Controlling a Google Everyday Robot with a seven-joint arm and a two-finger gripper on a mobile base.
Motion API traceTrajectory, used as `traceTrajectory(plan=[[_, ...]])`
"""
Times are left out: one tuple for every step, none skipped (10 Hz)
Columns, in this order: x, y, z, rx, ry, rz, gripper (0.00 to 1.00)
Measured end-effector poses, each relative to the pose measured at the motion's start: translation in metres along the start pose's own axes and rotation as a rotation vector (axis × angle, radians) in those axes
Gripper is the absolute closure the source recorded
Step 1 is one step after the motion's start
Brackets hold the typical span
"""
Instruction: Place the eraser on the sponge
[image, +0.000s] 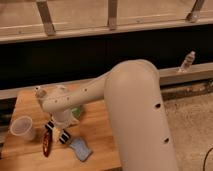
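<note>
The eraser (59, 133), a black block with white stripes, lies at an angle on the wooden table (100, 135). My gripper (58, 123) hangs right over its middle, at the tip of the white arm (80, 97) that reaches in from the right. I cannot make out whether it touches the eraser. The sponge (80, 149), a flat blue-grey pad, lies on the table just right of and nearer than the eraser, apart from it.
A dark red oval object (46, 144) lies just left of the eraser. A clear plastic cup (22, 128) stands at the table's left edge. A green bowl (77, 111) is mostly hidden behind the arm. A small bottle (186, 61) stands on the ledge at far right.
</note>
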Motion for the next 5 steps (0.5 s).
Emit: traceTrajectory(plan=[[0.000, -0.001, 0.005, -0.005, 0.007, 0.007, 0.20], [-0.003, 0.000, 0.009, -0.010, 0.012, 0.008, 0.20], [-0.009, 0.004, 0.013, -0.018, 0.014, -0.005, 0.20], [-0.014, 0.010, 0.016, -0.024, 0.018, -0.021, 0.20], [-0.018, 0.014, 0.017, -0.029, 0.015, -0.031, 0.20]])
